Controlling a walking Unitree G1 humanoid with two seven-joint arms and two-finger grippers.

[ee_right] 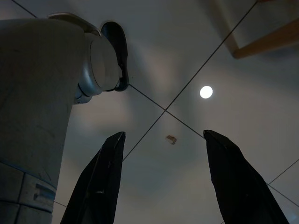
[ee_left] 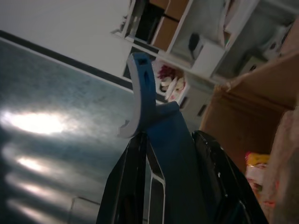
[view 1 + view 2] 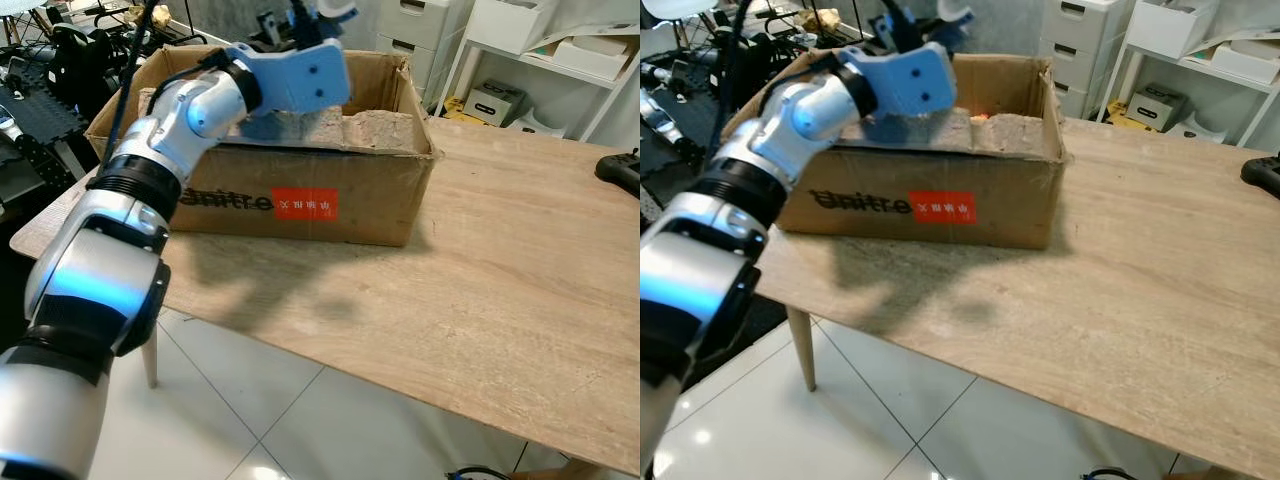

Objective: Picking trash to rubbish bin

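Left arm point(image 3: 150, 170): extended forward and up over the near left corner of the box point(image 3: 300, 200). Left end effector point(image 2: 173, 186): raised above the box's open top, near the rear wall. Its two black fingers point(image 2: 124, 186) are clamped on a blue plastic part point(image 2: 159, 140). The part has a flat blue body and a curved pale-blue tip that projects past the fingertips. In the head views the part point(image 3: 310, 25) sits at the top edge of the picture, above the box.

Box: brown cardboard, open at the top, standing on the far left section of the wooden desk point(image 3: 500, 290). The front wall carries black lettering and a red label point(image 3: 305, 204). Grey-beige blocks point(image 3: 380, 128) lie inside it. The left wrist view shows a yellow-and-red item point(image 2: 254, 161) in the box interior; its type cannot be told.

Right end effector point(image 1: 163, 182): hangs low, pointing at the tiled floor point(image 1: 187, 56). Its fingers stand apart with nothing between them. A small brown scrap point(image 1: 171, 138) lies on the floor.

A black controller point(image 3: 620, 170) rests at the desk's far right edge. White shelves point(image 3: 540, 50) stand behind the desk.
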